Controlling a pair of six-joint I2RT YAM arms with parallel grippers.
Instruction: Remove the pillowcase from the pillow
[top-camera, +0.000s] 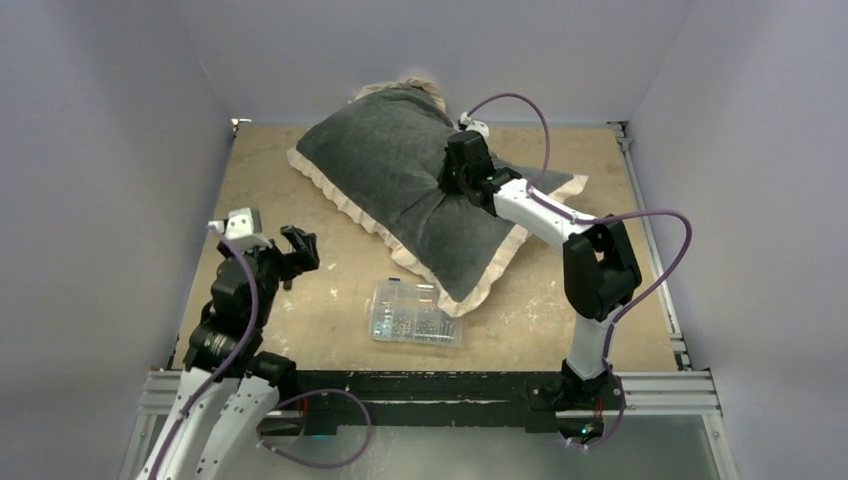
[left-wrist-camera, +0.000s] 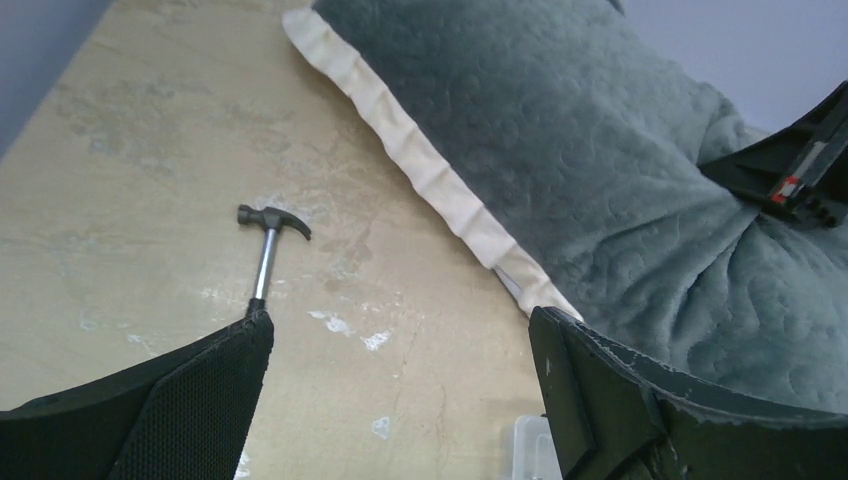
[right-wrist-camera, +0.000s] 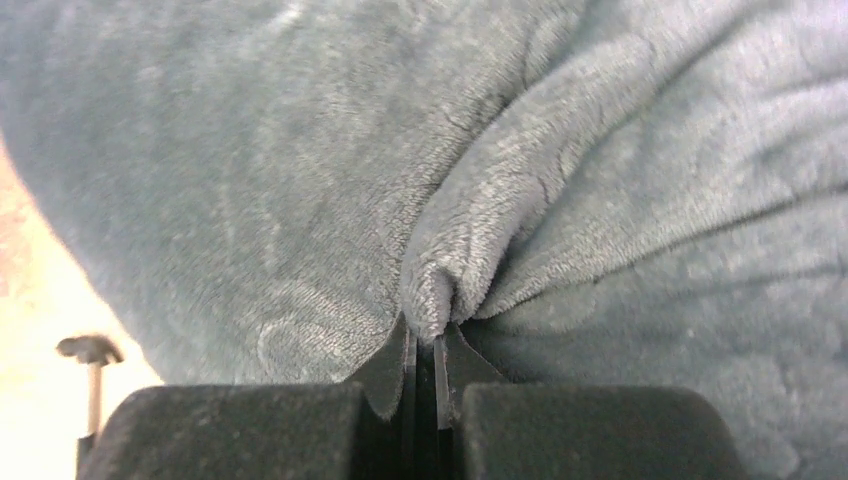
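The pillowcase (top-camera: 400, 170), dark grey plush with a cream frill, covers the pillow at the table's back middle. A bit of the off-white pillow (top-camera: 425, 88) shows at the far end. My right gripper (top-camera: 452, 178) is shut on a pinched fold of the grey plush (right-wrist-camera: 440, 280) on the pillow's top. The pillowcase also fills the upper right of the left wrist view (left-wrist-camera: 600, 150), with its frill (left-wrist-camera: 420, 170) along the near edge. My left gripper (top-camera: 290, 250) is open and empty, above the bare table left of the pillow; in its own view the gripper (left-wrist-camera: 400, 345) has its jaws wide apart.
A small toy hammer (left-wrist-camera: 268, 250) lies on the table (top-camera: 330, 300) near my left gripper; it also shows in the right wrist view (right-wrist-camera: 90, 365). A clear plastic parts box (top-camera: 415, 315) sits near the front middle, just before the pillow's near corner. Walls enclose the table.
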